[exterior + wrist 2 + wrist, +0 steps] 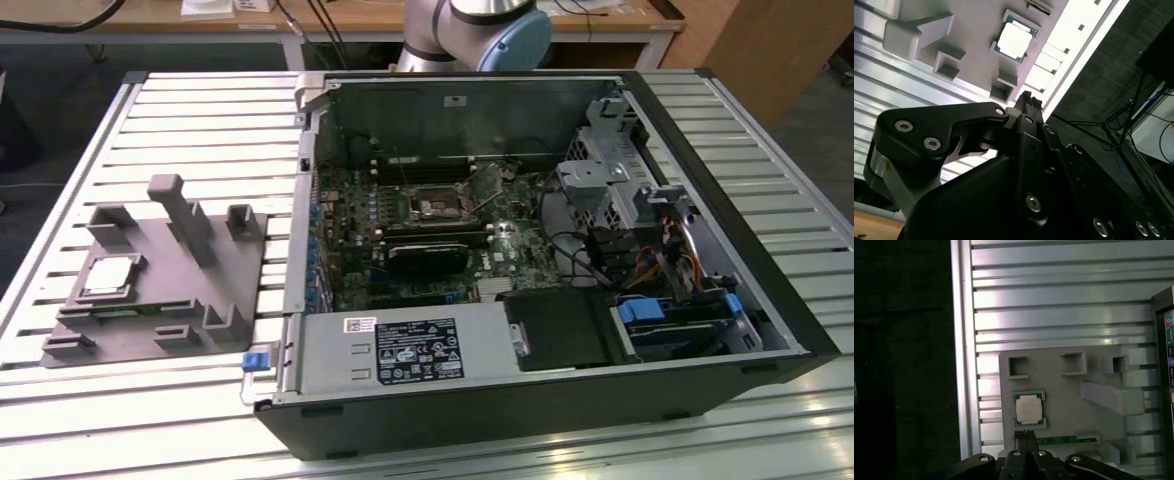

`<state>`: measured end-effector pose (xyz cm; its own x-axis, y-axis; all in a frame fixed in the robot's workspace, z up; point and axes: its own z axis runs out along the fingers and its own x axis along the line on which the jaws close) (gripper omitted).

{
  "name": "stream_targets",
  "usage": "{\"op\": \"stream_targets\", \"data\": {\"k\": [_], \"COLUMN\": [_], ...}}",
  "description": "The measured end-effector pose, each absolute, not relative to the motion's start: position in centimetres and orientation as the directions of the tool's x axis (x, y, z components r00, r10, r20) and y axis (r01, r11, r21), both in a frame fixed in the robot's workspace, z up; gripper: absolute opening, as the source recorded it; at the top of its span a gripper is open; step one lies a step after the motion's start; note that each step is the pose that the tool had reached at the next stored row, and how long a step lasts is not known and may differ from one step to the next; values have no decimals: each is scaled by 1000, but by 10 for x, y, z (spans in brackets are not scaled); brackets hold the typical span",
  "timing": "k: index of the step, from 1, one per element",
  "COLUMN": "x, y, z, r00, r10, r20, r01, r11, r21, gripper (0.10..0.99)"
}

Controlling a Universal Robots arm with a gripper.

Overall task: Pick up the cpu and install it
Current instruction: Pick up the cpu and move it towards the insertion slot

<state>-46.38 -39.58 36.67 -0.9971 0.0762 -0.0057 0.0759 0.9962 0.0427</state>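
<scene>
The cpu [110,275] is a small silver square lying flat in a pocket of the grey fixture block [174,300] at the exterior view's left. In both wrist views it shows as a bright square [1029,409] [1014,40] on the fixture [1064,385] [971,60]. My gripper [1025,434] [1029,97] hangs well above the fixture, close to the cpu's pocket, with its two thin fingers pressed together and nothing between them. The silvery motherboard socket [437,208] sits inside the open computer case [747,300].
The fixture and the case rest on a slatted aluminium table [200,130]. The table's edge [961,365] borders dark floor beside the fixture. Upright posts [187,215] rise from the block. A power supply [407,352] and drive cages [614,170] crowd the case.
</scene>
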Motion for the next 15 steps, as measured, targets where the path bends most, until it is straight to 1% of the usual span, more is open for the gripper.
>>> {"op": "stream_targets", "data": {"k": [15], "x": [-464], "y": [-396], "z": [347], "r00": [-999], "r10": [41], "r20": [-6], "r01": [41], "r11": [998], "r21": [43], "gripper": [106]}}
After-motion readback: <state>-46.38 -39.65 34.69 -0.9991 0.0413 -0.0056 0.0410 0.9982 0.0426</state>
